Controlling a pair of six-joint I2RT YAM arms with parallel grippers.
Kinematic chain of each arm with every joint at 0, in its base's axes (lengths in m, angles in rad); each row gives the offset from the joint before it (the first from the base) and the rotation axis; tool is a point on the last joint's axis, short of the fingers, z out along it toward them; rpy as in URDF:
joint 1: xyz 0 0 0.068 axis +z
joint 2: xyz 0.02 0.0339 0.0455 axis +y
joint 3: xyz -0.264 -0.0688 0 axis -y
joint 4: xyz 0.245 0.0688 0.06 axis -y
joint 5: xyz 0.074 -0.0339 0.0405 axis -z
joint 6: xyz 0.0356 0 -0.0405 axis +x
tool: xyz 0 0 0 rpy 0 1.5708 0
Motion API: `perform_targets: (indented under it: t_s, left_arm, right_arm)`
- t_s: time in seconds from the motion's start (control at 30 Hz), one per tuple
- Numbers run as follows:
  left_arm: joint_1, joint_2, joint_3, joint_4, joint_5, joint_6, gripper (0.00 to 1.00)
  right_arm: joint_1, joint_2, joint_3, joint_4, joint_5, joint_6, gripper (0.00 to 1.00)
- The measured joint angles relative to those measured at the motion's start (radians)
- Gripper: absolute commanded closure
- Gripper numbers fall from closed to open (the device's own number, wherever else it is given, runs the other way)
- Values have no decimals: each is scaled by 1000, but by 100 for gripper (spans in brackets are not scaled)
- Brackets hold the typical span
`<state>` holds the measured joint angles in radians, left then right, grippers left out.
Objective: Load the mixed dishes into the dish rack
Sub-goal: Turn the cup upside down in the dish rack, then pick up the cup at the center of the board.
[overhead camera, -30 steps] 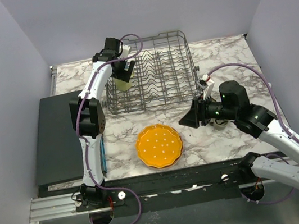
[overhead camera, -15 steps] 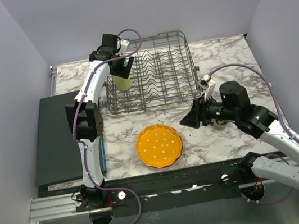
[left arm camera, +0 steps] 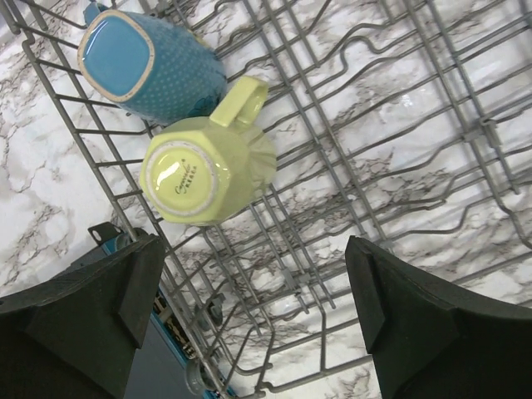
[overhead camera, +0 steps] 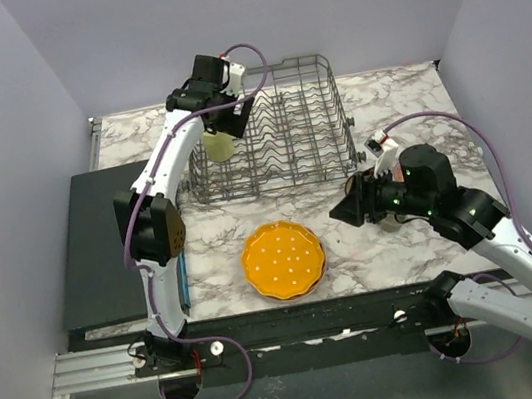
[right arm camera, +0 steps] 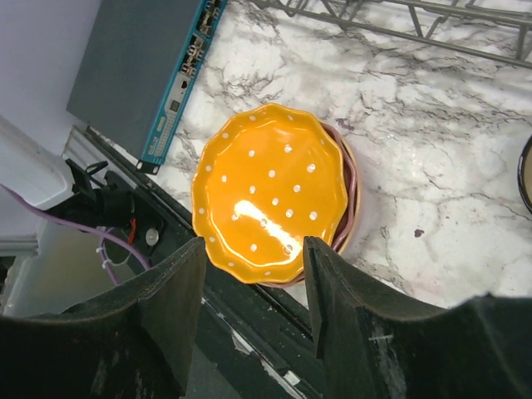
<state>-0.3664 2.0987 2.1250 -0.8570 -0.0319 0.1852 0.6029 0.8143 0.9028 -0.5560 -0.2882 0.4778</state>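
Note:
The grey wire dish rack (overhead camera: 294, 119) stands at the back of the marble table. A yellow mug (overhead camera: 220, 146) lies in its left end, base up in the left wrist view (left arm camera: 208, 170), next to a blue mug (left arm camera: 154, 66). My left gripper (overhead camera: 238, 113) is open and empty above the rack (left arm camera: 416, 125), clear of the mugs (left arm camera: 253, 274). An orange scalloped, white-dotted plate (overhead camera: 284, 259) lies at the table front on top of pink and peach plates (right arm camera: 352, 195). My right gripper (overhead camera: 347, 212) is open and empty, above and to the right of that stack (right arm camera: 253, 258).
A dark flat mat (overhead camera: 101, 246) lies left of the plates, with a blue-edged strip along its side (right arm camera: 179, 83). A dark-rimmed bowl (right arm camera: 525, 174) shows at the right edge of the right wrist view. The table's front rail (overhead camera: 296, 326) runs just below the plates.
My left gripper has drawn up and to the right, away from the yellow mug, which stays in the rack. My right arm has shifted slightly to the right.

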Motion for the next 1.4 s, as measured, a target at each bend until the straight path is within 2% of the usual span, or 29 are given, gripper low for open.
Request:
perform_targets:
  t_s: [0.4,0.57,1.07,1.4]
  left_arm:
    - [-124,-212,-75,4,1,-113,1]
    - [-126,-312,-134,20,1,-171,1]
    - [-125,-677,-626,125,70,-380,1]
    - [-219,-911,-847,172,93,-460,1]
  right_arm:
    - [0,6,84,-150,141,17,39]
    - [0,17,109,-214,202,27,37]
    - [0,61,127,-329,379,64,34]
    - [0,129,127,-353,459,72,33]
